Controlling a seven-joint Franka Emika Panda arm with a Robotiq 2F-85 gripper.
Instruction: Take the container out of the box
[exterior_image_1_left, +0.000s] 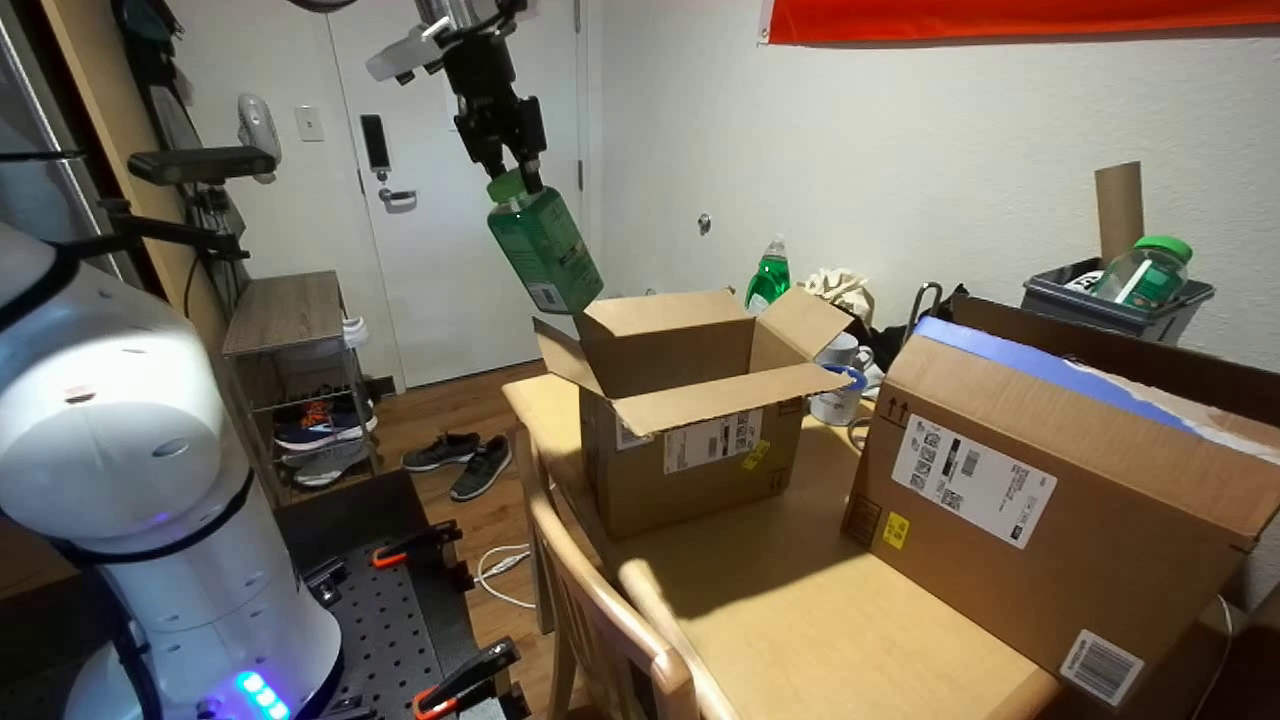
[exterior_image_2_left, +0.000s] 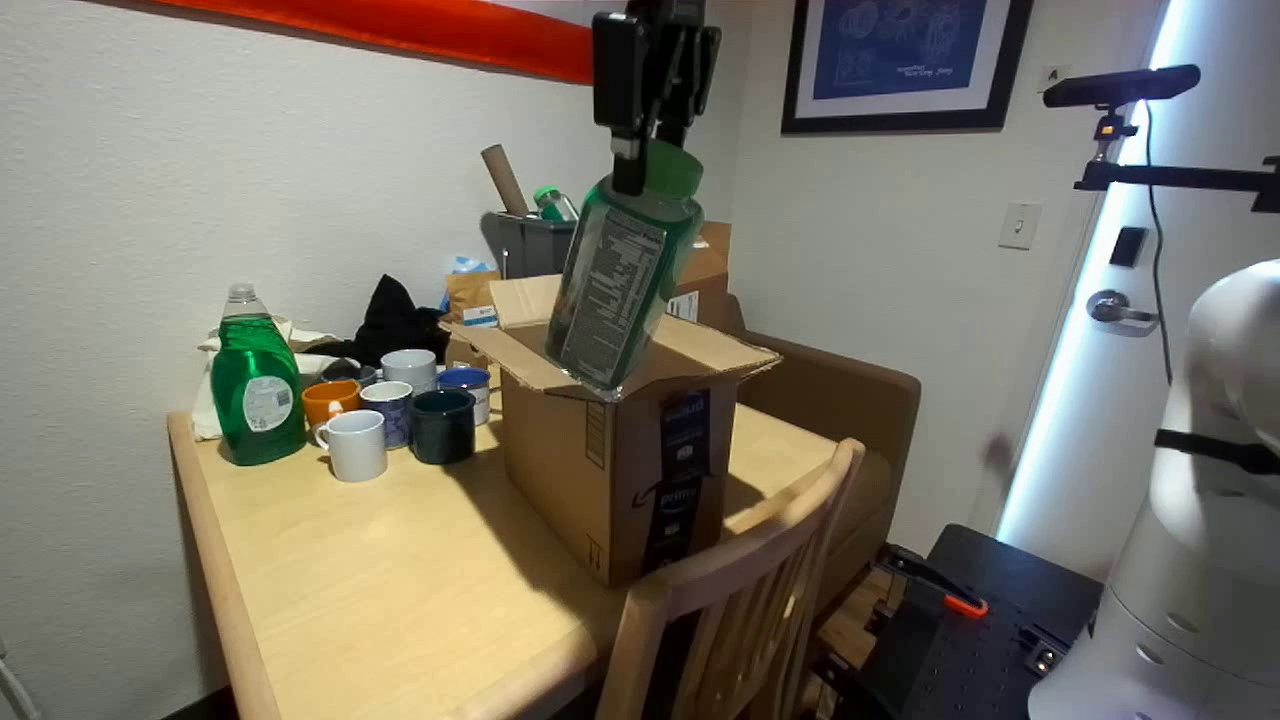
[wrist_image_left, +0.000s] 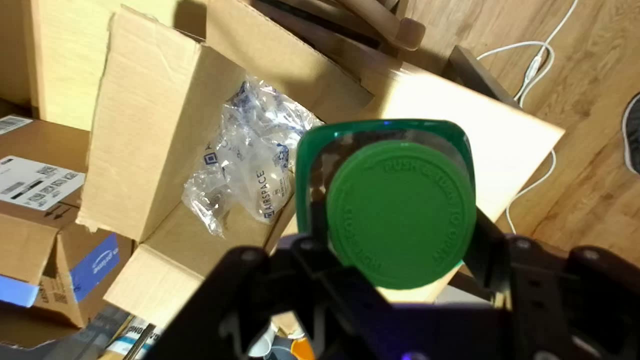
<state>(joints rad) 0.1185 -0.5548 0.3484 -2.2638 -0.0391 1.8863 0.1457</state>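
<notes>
The container (exterior_image_1_left: 548, 250) is a dark-green bottle with a green cap, also in the other views (exterior_image_2_left: 622, 285) (wrist_image_left: 400, 215). My gripper (exterior_image_1_left: 515, 178) is shut on its cap and neck, with a finger on each side of the cap in the wrist view (wrist_image_left: 400, 227). The container hangs tilted in the air at about flap height. The box (exterior_image_1_left: 690, 500) stands on the table with its flaps open, also in an exterior view (exterior_image_2_left: 555, 480). In the wrist view, the container is beside the box opening (wrist_image_left: 145, 115), over the table corner. Clear air-pillow packing (wrist_image_left: 255, 165) lies inside the box.
A larger carton (exterior_image_1_left: 1060, 530) stands beside the box on the table (exterior_image_2_left: 380, 580). Several mugs (exterior_image_2_left: 357, 447) and a green soap bottle (exterior_image_2_left: 255, 390) stand near the wall. A wooden chair (exterior_image_2_left: 740, 560) stands against the table. A grey bin (exterior_image_1_left: 1110, 310) holds a jar.
</notes>
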